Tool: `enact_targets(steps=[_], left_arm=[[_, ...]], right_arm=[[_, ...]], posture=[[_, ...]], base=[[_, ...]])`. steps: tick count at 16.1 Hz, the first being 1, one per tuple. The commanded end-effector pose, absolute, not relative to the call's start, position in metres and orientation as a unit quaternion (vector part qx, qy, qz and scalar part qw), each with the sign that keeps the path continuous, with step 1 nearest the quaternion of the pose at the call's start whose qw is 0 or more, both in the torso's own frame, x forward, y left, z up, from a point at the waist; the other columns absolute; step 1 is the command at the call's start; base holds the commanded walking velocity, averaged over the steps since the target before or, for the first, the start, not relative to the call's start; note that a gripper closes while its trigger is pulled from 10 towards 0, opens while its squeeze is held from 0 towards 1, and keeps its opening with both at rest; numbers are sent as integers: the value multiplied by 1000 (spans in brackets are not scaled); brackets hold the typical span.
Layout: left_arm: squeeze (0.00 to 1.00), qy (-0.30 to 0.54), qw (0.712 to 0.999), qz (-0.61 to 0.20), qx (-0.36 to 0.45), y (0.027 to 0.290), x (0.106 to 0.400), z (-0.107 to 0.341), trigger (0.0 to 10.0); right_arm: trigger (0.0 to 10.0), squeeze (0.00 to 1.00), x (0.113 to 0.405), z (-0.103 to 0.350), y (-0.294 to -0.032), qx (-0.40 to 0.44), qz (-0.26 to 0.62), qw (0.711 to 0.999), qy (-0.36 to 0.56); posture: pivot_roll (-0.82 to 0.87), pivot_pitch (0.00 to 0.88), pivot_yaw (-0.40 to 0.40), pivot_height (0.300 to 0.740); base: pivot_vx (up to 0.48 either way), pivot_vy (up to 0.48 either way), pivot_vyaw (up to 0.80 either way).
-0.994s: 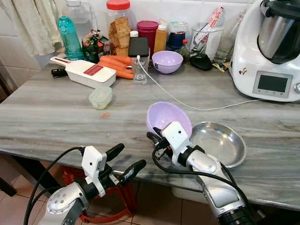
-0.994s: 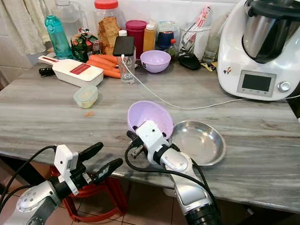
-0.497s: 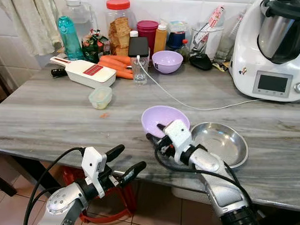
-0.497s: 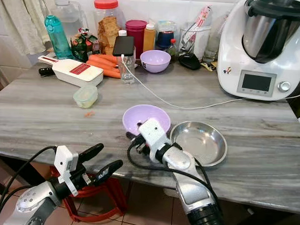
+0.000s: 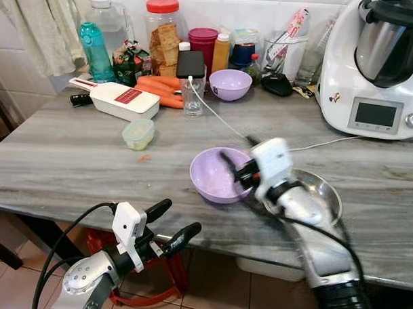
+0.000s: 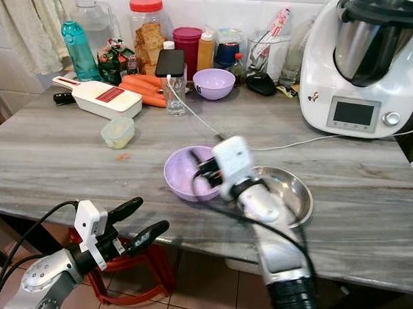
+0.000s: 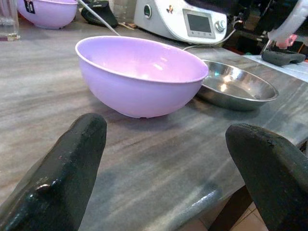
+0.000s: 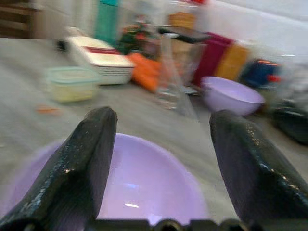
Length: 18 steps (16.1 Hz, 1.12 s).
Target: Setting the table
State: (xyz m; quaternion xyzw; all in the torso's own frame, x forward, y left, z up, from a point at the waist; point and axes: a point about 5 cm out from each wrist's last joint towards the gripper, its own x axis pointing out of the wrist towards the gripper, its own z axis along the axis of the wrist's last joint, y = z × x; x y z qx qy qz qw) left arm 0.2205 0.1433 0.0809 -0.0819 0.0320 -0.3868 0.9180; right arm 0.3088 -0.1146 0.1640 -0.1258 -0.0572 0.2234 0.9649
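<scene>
Left gripper hangs higher than the table edge, fingers spread, holding nothing. Purple bowl sits upright on the grey marble table, touching the steel dish. Right gripper hovers above the bowl, fingers apart, empty. Second purple bowl sits far back.

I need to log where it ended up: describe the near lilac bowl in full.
The lilac bowl looks like smooth, glossy plastic, round, deep and empty. It sits upright on the grey streaked table near the front edge, its rim beside the steel dish on the robot's right; contact there is unclear. The right tool, open, hangs over its rim, apparently not gripping it. The left tool is open, short of the table edge.
</scene>
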Motion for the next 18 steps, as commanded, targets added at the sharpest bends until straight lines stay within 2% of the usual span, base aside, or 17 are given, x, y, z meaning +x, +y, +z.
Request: enact_targets(steps=[1, 3, 7, 11, 18], left_arm=[[0, 28, 918, -389, -73, 144, 221, 85, 10000], [0, 27, 918, -388, -75, 144, 220, 86, 10000], [0, 27, 913, -399, -80, 141, 220, 86, 10000], [0, 33, 911, -402, -82, 139, 231, 83, 10000], [0, 36, 897, -430, -92, 131, 230, 85, 10000]], right_arm=[[10000, 1000, 308, 173, -127, -135, 181, 971, -75], [10000, 1000, 299, 172, -159, -168, 88, 980, -63], [10000, 1000, 283, 148, -183, -177, 15, 984, 1], [10000, 1000, 285, 126, -188, -134, 20, 988, 79], [10000, 1000, 295, 109, -192, -107, 47, 978, 171]], posture=[[-74, 0, 34, 740], [-85, 0, 36, 740], [-102, 0, 42, 740], [-105, 0, 44, 740], [-89, 0, 33, 740]], base=[[0, 0, 0], [0, 0, 0], [0, 0, 0], [0, 0, 0], [0, 0, 0]])
